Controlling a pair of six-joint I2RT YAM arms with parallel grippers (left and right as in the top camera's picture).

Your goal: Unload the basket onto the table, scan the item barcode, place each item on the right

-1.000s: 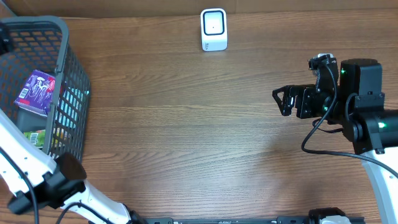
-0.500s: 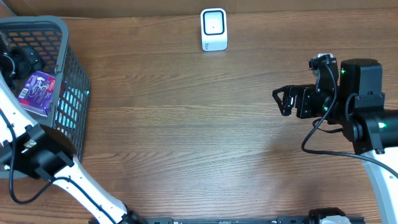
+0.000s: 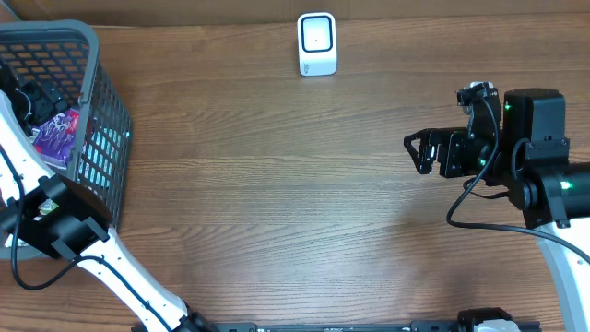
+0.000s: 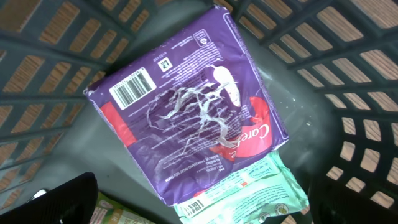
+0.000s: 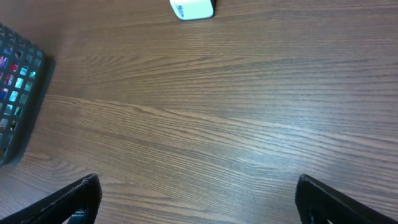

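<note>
Where mesh basket [image 3: 103,111] curves, glossy purple pack [image 4: 186,112] (crinkled)

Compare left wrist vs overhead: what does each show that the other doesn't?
Left wrist only: the barcode on the purple packet, printed face up, and a mint-green packet tucked under it. Overhead only: the white scanner at the far edge and the right gripper, open, holding nothing. Both: the purple packet lying in the grey basket.
</note>
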